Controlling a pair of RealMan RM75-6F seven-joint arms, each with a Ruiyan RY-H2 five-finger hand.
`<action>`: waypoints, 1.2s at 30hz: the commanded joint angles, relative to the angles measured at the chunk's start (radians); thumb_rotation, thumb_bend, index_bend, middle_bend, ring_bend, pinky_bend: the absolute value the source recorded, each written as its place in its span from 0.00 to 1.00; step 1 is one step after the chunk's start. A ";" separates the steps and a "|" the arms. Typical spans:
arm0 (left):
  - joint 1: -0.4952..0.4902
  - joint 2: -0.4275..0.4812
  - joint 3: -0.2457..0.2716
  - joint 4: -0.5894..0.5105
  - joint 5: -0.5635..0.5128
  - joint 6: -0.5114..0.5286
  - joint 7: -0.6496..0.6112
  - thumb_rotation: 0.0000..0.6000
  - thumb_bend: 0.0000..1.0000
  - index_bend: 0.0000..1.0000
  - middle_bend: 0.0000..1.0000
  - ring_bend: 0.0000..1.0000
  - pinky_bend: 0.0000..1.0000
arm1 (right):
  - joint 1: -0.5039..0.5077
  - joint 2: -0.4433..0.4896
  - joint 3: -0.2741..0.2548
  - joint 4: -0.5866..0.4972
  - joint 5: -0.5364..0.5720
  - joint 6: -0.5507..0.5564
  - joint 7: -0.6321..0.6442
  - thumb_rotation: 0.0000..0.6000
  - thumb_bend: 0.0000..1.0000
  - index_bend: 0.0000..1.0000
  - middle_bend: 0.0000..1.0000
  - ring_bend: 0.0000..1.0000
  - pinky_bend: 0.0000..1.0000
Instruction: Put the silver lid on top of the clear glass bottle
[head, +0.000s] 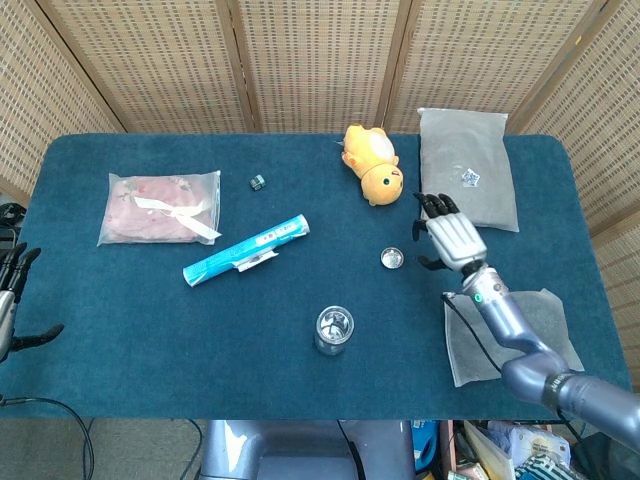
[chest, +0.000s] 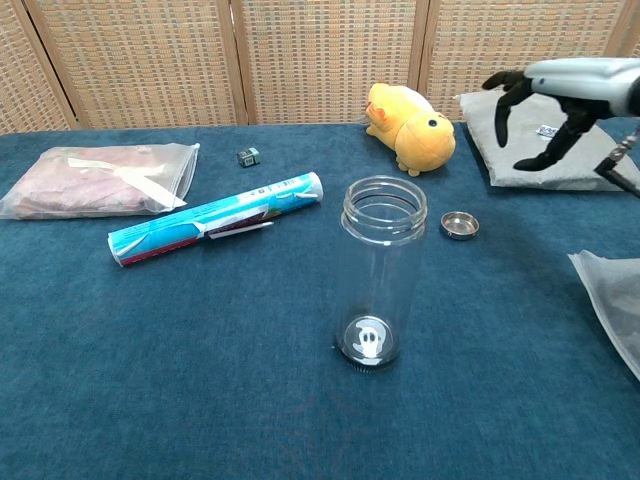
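The clear glass bottle (head: 334, 329) (chest: 383, 271) stands upright and uncapped near the table's front middle. The silver lid (head: 392, 258) (chest: 459, 224) lies on the blue cloth, behind and to the right of the bottle. My right hand (head: 449, 235) (chest: 560, 97) hovers above the table just right of the lid, fingers spread and holding nothing. At the far left edge of the head view, off the table, my left hand (head: 12, 290) hangs with fingers apart, also holding nothing.
A yellow plush toy (head: 373, 163) and a grey pouch (head: 465, 168) lie at the back right. A clear bag (head: 500, 334) sits front right. A blue tube (head: 245, 249), a pink packet (head: 158, 207) and a small dark cube (head: 257, 181) lie on the left half.
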 joint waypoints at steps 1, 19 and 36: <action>-0.005 -0.004 -0.003 0.004 -0.013 -0.009 0.007 1.00 0.00 0.00 0.00 0.00 0.00 | 0.046 -0.068 0.010 0.061 0.059 -0.049 -0.032 1.00 0.43 0.51 0.00 0.00 0.00; -0.027 -0.015 -0.012 0.032 -0.076 -0.054 0.018 1.00 0.00 0.00 0.00 0.00 0.00 | 0.166 -0.299 -0.026 0.359 0.173 -0.157 -0.049 1.00 0.46 0.51 0.00 0.00 0.00; -0.037 -0.021 -0.011 0.042 -0.098 -0.072 0.027 1.00 0.00 0.00 0.00 0.00 0.00 | 0.190 -0.347 -0.052 0.467 0.163 -0.192 -0.032 1.00 0.52 0.55 0.00 0.00 0.00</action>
